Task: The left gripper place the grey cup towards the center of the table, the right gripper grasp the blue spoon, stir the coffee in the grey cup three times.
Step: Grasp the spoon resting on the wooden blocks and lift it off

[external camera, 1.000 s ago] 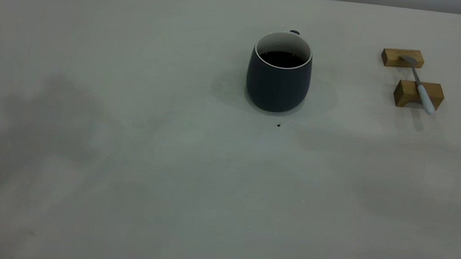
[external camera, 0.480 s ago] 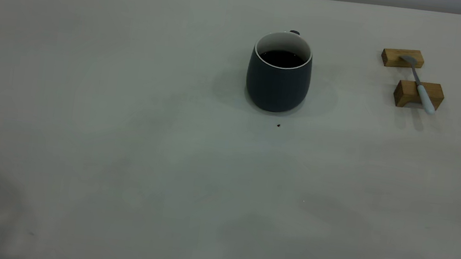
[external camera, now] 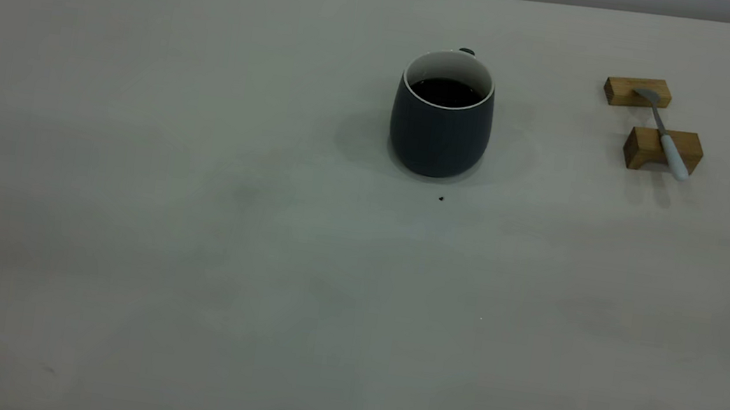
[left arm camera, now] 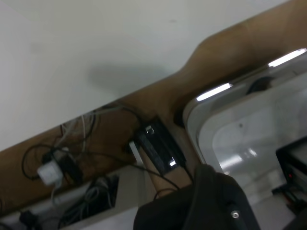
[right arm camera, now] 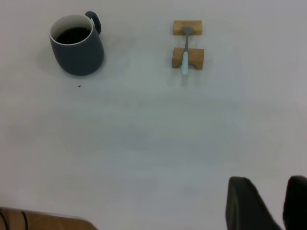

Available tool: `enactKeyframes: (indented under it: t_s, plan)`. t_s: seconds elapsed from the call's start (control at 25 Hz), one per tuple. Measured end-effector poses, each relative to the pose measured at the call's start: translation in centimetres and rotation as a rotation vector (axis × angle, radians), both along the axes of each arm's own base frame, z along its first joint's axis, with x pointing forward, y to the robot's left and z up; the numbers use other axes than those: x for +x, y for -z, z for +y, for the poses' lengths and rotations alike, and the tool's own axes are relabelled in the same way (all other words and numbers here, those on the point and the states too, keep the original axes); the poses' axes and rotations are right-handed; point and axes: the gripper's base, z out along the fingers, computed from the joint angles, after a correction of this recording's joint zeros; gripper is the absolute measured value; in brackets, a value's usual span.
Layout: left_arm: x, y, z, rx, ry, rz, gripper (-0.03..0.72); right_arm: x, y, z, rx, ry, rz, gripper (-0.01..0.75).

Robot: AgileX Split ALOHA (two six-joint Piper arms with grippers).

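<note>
1. The grey cup (external camera: 440,127) stands upright toward the middle of the table (external camera: 190,245), holding dark coffee (external camera: 447,93); its handle points to the far side.
2. The blue spoon (external camera: 663,135) lies across two wooden blocks (external camera: 663,150), well to the right of the cup.
3. The right pincer (right arm camera: 273,203) hangs above the near part of the table, fingers apart, gripping nothing.
4. The left pincer is out of sight; its wrist camera shows the table edge and cables (left arm camera: 62,163).
</note>
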Motion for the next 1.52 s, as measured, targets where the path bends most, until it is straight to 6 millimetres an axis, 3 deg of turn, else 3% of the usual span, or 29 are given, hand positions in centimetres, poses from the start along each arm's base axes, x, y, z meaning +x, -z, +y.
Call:
enactKeyframes:
  t_s: [0.4,0.92,1.52]
  plan:
    - [-3.4,-1.4,1.1,-0.086,-0.020,-0.259,0.585,0.0,0.0,0.0,0.000,0.000,0.000,0.240]
    - [-8.6,-1.8,2.2,-0.105,-0.322,-0.640,0.585,0.0,0.0,0.0,0.000,0.000,0.000,0.240]
    - [-8.9,-1.7,2.1,-0.100,-0.360,-0.657,0.585,0.0,0.0,0.0,0.001,0.000,0.000,0.240]
